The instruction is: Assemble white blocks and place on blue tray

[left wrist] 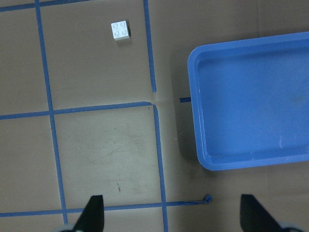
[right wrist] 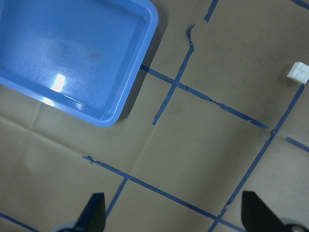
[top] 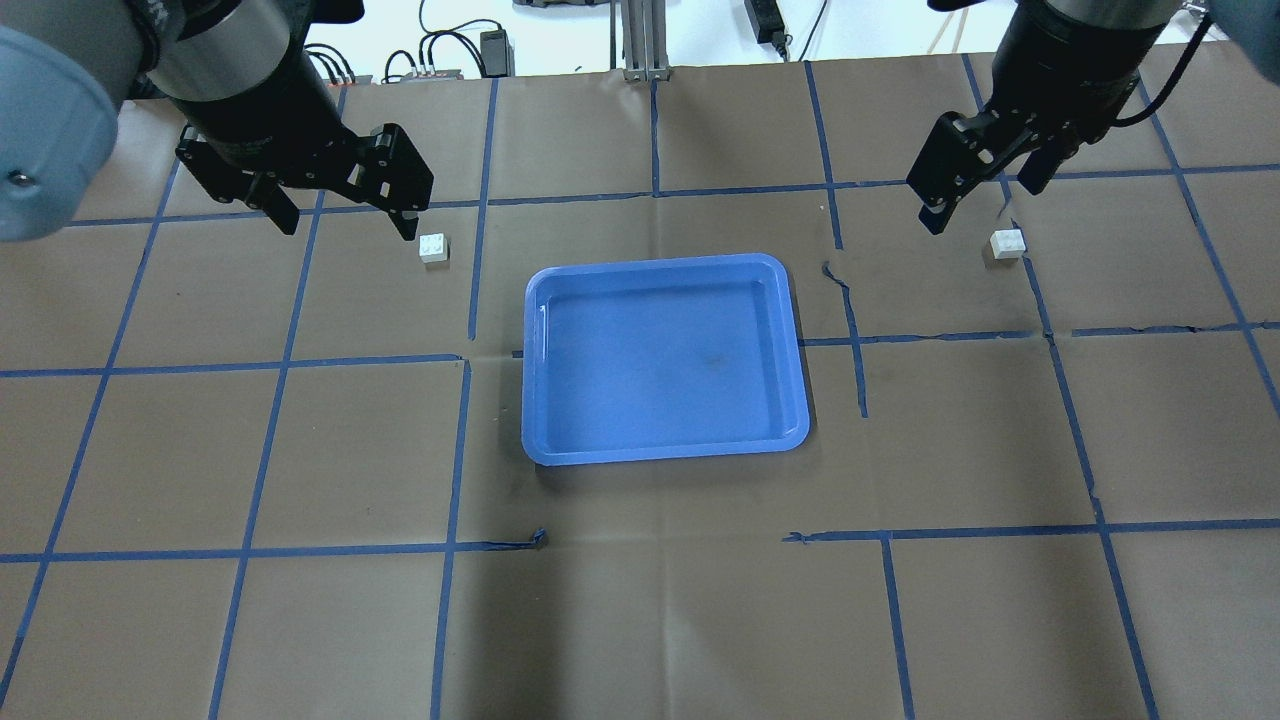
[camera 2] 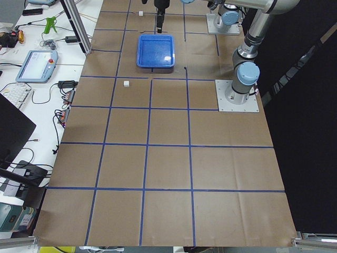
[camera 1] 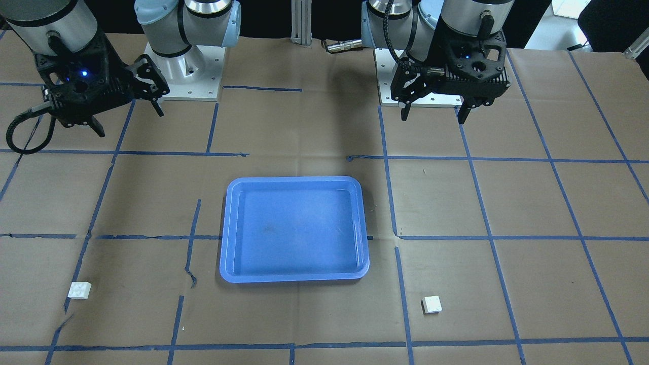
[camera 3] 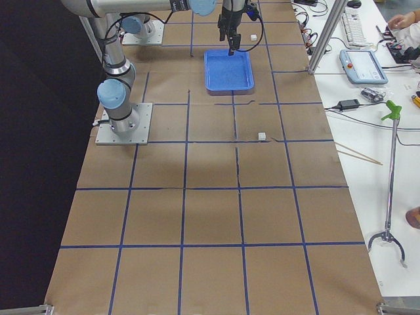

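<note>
The blue tray (top: 660,262) lies empty in the middle of the table and also shows in the front view (camera 1: 294,180). One white block (top: 434,247) sits on the paper left of the tray, studs up, and shows in the left wrist view (left wrist: 120,30). The other white block (top: 1006,243) sits far right of the tray and shows in the right wrist view (right wrist: 298,72). My left gripper (top: 350,230) is open and empty, raised beside the left block. My right gripper (top: 985,205) is open and empty, raised near the right block.
Brown paper with a blue tape grid covers the table. The arm bases (camera 1: 185,76) stand on the robot's side. Benches with a teach pendant (camera 2: 39,66) and cables flank the table's far edge in the side views.
</note>
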Tool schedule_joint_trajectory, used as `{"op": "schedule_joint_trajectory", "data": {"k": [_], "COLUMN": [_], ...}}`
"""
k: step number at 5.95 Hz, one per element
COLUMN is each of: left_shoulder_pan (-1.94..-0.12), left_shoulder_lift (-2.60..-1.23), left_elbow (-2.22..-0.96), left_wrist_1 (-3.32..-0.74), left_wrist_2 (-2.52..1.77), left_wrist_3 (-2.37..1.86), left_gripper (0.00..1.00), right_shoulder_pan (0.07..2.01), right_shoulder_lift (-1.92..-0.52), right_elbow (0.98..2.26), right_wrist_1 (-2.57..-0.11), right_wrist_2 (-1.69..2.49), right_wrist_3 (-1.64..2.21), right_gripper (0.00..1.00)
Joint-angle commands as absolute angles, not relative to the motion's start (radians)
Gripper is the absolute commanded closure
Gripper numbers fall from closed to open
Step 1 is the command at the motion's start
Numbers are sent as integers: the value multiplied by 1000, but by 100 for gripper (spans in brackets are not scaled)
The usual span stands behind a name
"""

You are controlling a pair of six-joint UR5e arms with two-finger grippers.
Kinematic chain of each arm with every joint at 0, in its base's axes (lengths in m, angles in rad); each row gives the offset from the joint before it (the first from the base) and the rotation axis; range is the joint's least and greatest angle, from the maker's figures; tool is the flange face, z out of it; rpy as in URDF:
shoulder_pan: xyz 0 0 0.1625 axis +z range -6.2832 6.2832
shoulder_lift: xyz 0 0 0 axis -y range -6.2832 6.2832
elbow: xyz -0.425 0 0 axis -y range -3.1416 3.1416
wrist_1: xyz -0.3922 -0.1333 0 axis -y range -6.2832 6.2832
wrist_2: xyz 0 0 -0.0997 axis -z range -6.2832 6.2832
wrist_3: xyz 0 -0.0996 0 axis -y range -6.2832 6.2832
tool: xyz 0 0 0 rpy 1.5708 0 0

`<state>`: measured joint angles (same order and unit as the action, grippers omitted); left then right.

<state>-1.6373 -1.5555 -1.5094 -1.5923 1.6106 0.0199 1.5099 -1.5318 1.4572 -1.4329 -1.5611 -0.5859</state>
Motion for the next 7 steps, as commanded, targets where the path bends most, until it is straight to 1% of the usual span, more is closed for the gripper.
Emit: {"op": "schedule_joint_trajectory", "data": {"k": [1,3,4,6,7], "left_shoulder_pan": [-1637,-1638,-1638,-1637,-1637], "left_shoulder_lift": [-1555,-1555,-1555,-1554,-1551], "left_elbow": [-1509,-1509,-1511,-1511,-1512], "left_wrist_1": [-1592,-1592,-1594,-1592,-1594], "left_wrist_2": [1611,1611,1611,1609,1609], "left_wrist_3": [20,20,20,20,20], "left_gripper": [1,1,1,1,1], "right_shoulder_pan": [1439,1347,1292,1200,1148], "right_shoulder_lift": [-1502,-1435,-1408,-1346,-1316], "right_elbow": [1457,1450,1450,1445,1447], "right_wrist_1": [-1456,-1477,-1536,-1624,-1629], "right_wrist_2": [-1586,-1586,-1582,-1569,-1495], "right_wrist_3": [-989,-1395,-1572,-1879,-1969], "right_gripper": [0,0,0,0,0]}}
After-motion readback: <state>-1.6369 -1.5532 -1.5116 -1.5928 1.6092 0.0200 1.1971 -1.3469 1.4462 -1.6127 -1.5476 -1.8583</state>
